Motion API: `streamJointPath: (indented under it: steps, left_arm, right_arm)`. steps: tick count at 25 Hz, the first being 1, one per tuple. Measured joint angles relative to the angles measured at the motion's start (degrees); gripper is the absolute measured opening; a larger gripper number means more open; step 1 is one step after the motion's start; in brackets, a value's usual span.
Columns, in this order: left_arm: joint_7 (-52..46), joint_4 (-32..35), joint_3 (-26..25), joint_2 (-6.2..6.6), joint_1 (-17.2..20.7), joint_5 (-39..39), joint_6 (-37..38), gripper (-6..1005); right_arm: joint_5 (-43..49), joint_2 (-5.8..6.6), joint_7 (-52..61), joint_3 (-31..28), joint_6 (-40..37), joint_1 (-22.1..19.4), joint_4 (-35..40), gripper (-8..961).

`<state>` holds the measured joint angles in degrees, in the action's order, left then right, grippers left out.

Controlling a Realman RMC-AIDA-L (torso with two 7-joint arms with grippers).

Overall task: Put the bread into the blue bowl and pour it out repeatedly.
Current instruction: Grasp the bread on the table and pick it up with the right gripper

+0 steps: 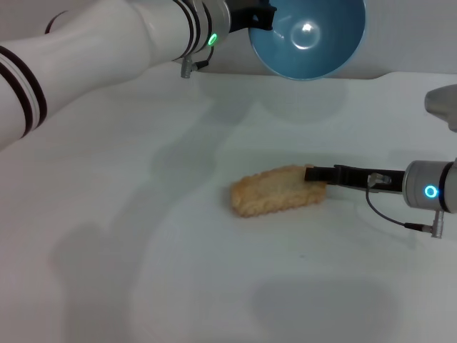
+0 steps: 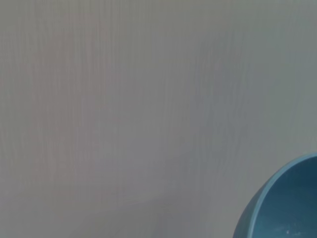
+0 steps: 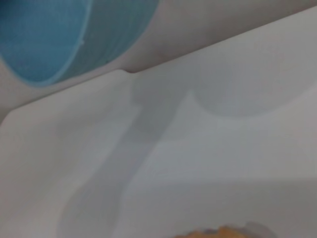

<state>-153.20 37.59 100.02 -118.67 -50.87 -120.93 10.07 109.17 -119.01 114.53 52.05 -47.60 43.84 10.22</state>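
Two arms are working at this moment. The left gripper [image 1: 260,18] is holding the blue bowl [image 1: 307,36] by its rim at the far side of the white table [image 1: 143,250], lifted above the surface and tilted so that its open mouth is facing toward the near side; the bowl is showing only a bright reflection inside and nothing else. One loaf, the bread [image 1: 277,191], is lying on the table near the middle, well apart from the bowl, with its plain pale side up and the ridged edge along its near side. The right gripper [image 1: 314,174] is reaching in from the right, low over the table, and its dark fingers are touching the right end of the bread; it seems to be closing on that end, but I cannot tell for sure whether the fingers are already clamping it or are only standing around it. As I judge it, one pouring is finished, since the bowl is empty and the bread is out on the table. What is remaining is to grasp the bread firmly, carry it to the bowl, drop it in, and then tip it out again.
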Motion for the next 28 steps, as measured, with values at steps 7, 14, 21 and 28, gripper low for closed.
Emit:
streamJointPath:
  steps: [7, 14, 21, 28]
  left_arm:
    - [0.0, 0.1, 0.0, 0.04, 0.0, 0.0, -0.1, -2]
    - [0.0, 0.2, 0.0, -0.01, 0.1, 0.0, -0.1, -2]
    - [0.0, 0.1, 0.0, -0.06, 0.4, 0.1, 0.3, -1]
    - [0.0, 0.1, 0.0, -0.07, 0.6, 0.6, 0.5, -1]
  right_arm:
    - [0.0, -0.05, -0.2, 2.0, 0.0, 0.3, 0.9, 471]
    - [-0.5, -0.22, -4.6, 2.3, -1.6, -0.9, 3.4, 299]
    - [-0.5, -0.26, -8.9, 2.2, -5.0, -1.1, 6.5, 232]
    - [-0.5, -0.24, -9.3, 2.5, -9.5, -2.7, 11.0, 185]
